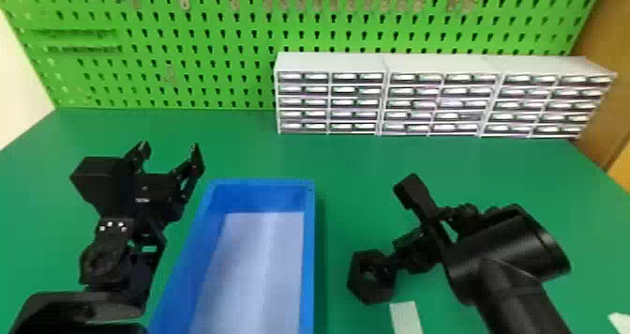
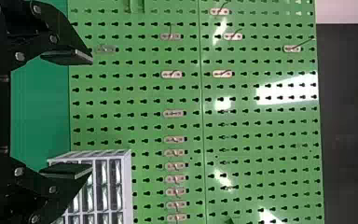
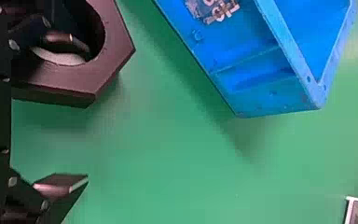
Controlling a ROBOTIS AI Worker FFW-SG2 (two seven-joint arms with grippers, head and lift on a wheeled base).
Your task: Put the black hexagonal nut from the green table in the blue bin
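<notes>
Right of the blue bin (image 1: pixel 262 183), the black hexagonal nut (image 1: pixel 375 294) is at the green table (image 1: pixel 337 169). My right gripper (image 1: pixel 396 230) is over the table beside it, fingers spread. In the right wrist view one finger of the right gripper (image 3: pixel 87 112) overlaps the hole of the nut (image 3: pixel 114 46); the other finger is well outside it. Whether the first finger touches the nut, I cannot tell. My left gripper (image 1: pixel 170 148) is parked at the bin's far left, and the left wrist view has the left gripper (image 2: pixel 92 114) with its fingers apart.
White drawer cabinets (image 1: pixel 328 62) stand at the back right against a green pegboard (image 1: pixel 211 42). A pale strip (image 1: pixel 406 316) lies on the table near the nut. The bin's wall (image 3: pixel 256 100) stands between the two arms.
</notes>
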